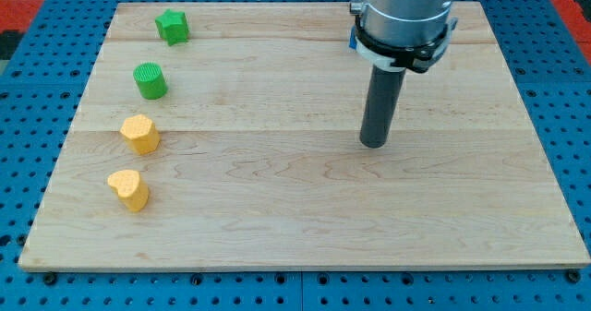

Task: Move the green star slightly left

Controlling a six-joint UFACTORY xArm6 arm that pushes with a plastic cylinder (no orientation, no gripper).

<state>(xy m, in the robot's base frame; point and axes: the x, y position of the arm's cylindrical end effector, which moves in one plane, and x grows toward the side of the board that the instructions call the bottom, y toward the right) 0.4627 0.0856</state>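
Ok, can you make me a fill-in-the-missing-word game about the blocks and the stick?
The green star sits nearest the view's ____ edge.
The two blocks nearest the view's bottom are both ____.
My tip is on the view's ____ side of every block.
Altogether the wooden board's left side holds ____ blocks.

Missing words: top; yellow; right; four

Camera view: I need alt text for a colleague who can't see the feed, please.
My tip rests on a wooden board right of centre, far from all blocks. Four blocks line the view's left edge, top to bottom: green star, green cylinder, yellow hexagon-like block, yellow heart. The board sits on a blue pegboard table.
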